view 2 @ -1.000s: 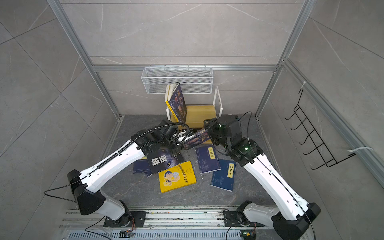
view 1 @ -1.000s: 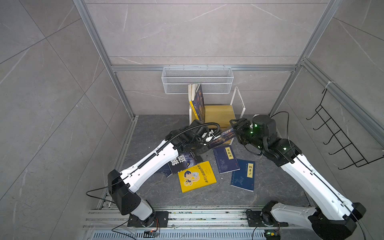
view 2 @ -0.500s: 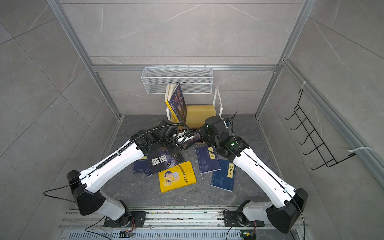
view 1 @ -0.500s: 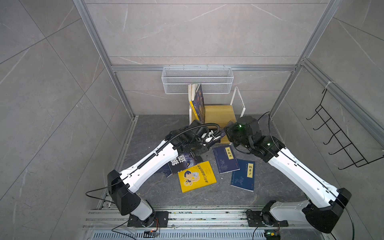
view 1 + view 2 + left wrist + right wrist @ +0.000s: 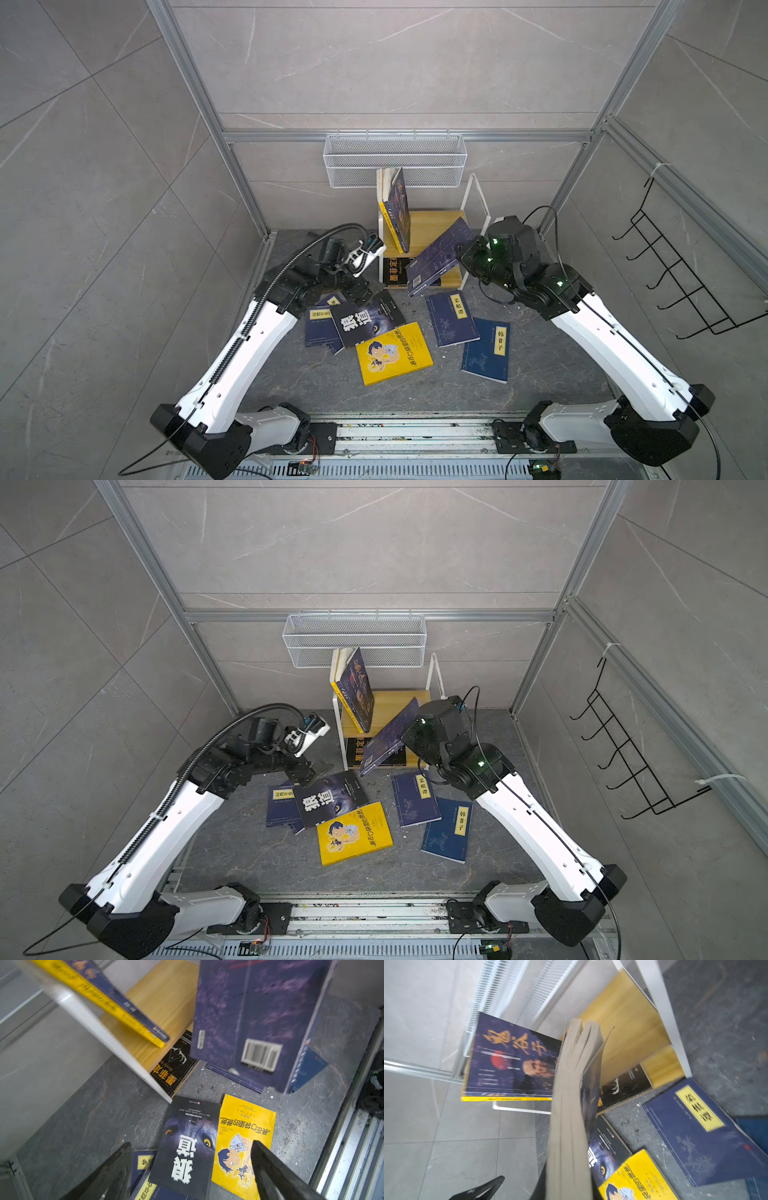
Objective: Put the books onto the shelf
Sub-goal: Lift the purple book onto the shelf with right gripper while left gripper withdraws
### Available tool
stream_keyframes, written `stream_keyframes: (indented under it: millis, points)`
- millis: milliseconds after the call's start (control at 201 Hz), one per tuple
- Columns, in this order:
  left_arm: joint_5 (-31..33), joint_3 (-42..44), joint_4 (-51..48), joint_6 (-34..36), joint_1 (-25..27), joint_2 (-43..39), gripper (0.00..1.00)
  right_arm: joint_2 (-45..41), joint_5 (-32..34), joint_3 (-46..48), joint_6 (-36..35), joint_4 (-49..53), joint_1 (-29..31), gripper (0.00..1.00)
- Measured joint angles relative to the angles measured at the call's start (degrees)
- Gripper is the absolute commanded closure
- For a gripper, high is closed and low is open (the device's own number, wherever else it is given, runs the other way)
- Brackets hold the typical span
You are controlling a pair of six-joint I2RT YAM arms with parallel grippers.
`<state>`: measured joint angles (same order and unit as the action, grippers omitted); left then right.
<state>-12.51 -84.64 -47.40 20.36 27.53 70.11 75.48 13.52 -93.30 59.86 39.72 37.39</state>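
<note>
Straight ahead of your left gripper's (image 5: 190,1142) spread jaws, the wolf-cover book (image 5: 187,1147) reads 狼道. The yellow cartoon book (image 5: 243,1136) beside it reads 装在口袋里的爸爸. Farther beyond those jaws, the black book (image 5: 172,1068) shows 墨菲定.

Your right gripper (image 5: 463,253) clamps the barcoded book (image 5: 249,1012), whose digits are too blurred to read. Beyond its jaws:
- The portrait-cover book (image 5: 512,1059) reads 鬼谷子.
- A navy book's yellow label (image 5: 699,1108) reads 菜根谭.

Nearer the robot than those jaws, another navy book (image 5: 486,351) is labelled 韩非子.
</note>
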Motion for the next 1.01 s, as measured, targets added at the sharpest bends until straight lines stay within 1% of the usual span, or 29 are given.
stream_keyframes:
  millis: [105, 174, 254, 339, 448, 548, 702, 861, 1006]
  points:
    - [-3.1, 3.7, 0.2, -2.9, -6.9, -3.8, 0.03, 1.2, 0.2, -6.4, -7.1, -0.1, 0.1, 1.00]
    - [-4.5, 5.9, 0.3, -4.7, -10.5, -5.4, 0.01, 2.5, 0.4, -9.8, -12.4, -1.1, 0.2, 1.00]
    - [-5.7, 9.0, 0.7, -6.3, -13.5, -7.1, 0.00, 5.0, 0.7, -13.0, -19.5, -3.1, 0.3, 1.00]
    - [-7.1, 12.4, 1.2, -8.5, -16.6, -8.5, 0.00, 9.7, 1.2, -17.0, -26.9, -4.5, 0.3, 1.00]
    - [-9.9, 16.6, 2.1, -11.3, -20.6, -9.7, 0.00, 15.8, 2.1, -20.7, -34.4, -5.6, 0.3, 1.00]
    - [-12.7, 19.5, 3.3, -13.9, -24.3, -10.6, 0.00, 19.6, 4.3, -21.4, -40.2, -5.8, 0.3, 1.00]
    - [-16.3, 20.9, 5.3, -17.1, -28.2, -11.2, 0.00, 22.3, 8.5, -21.0, -46.9, -6.9, 0.4, 1.00]
    - [-17.9, 20.9, 6.8, -17.8, -29.1, -11.3, 0.00, 22.6, 10.4, -19.1, -50.7, -12.0, 0.4, 1.00]
    - [-18.4, 20.9, 7.4, -18.2, -29.5, -11.3, 0.00, 24.9, 11.2, -19.0, -52.2, -15.8, 0.6, 1.00]
